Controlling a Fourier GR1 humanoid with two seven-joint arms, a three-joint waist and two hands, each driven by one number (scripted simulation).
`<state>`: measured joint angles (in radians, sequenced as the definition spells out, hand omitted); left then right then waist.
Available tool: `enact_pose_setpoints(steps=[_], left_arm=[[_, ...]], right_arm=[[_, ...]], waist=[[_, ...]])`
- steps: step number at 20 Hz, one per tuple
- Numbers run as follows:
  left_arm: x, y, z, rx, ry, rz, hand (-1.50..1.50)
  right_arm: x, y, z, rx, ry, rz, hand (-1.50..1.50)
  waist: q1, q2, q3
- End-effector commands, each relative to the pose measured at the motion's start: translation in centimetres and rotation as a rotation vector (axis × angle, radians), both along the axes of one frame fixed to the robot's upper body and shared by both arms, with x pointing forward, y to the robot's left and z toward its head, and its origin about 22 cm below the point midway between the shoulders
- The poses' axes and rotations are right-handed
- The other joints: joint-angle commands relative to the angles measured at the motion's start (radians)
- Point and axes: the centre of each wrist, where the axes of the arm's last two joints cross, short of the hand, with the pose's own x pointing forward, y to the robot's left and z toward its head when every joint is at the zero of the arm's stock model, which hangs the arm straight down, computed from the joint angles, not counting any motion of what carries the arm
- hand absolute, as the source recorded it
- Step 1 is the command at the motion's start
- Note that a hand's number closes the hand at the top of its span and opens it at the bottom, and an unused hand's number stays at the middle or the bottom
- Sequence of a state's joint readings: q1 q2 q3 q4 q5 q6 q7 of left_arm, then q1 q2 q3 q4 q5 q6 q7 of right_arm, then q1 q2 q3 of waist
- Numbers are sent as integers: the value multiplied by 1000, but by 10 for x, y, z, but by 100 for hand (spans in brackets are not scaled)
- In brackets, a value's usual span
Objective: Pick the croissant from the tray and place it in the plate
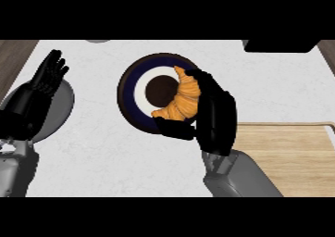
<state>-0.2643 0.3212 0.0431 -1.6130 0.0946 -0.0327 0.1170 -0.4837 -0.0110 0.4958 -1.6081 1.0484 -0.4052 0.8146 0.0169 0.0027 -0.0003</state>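
Observation:
A golden croissant (182, 99) is over the right side of the round plate (137, 88), which has a dark blue rim, a white ring and a brown centre. My right hand (214, 115) curls round the croissant, thumb below it and fingers at its upper tip, covering the plate's right rim. Whether the croissant rests on the plate or hangs just above it, I cannot tell. The wooden tray (293, 148) lies at the right, behind my right forearm. My left hand (47, 76) shows at the far left, open with fingers up, resting.
A grey round disc (61, 109) lies on the white counter under my left forearm. A black object (279, 45) sits at the top right edge. Wooden surfaces border the counter at the far left and right corners.

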Motion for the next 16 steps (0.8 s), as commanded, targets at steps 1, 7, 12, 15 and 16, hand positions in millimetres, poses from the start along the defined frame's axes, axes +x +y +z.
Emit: enact_pose_setpoints(steps=[1,7,12,15,16], left_arm=[[15,-13,23,10,-16,-13,0],[7,-3,3,11,-31,-25,0],[9,-26,6,-2,-28,-41,0],[10,-8,-4,9,-35,-52,0],[23,-22,15,8,-29,-66,0]], right_arm=[[45,19,2,6,38,-3,150],[89,32,-18,-56,89,-68,150],[116,30,-34,-110,149,-58,150],[124,20,-36,64,141,-121,150],[121,25,-42,60,164,-120,-150]], waist=[[7,5,1],[20,7,0],[38,12,1],[47,18,1],[55,19,1]])
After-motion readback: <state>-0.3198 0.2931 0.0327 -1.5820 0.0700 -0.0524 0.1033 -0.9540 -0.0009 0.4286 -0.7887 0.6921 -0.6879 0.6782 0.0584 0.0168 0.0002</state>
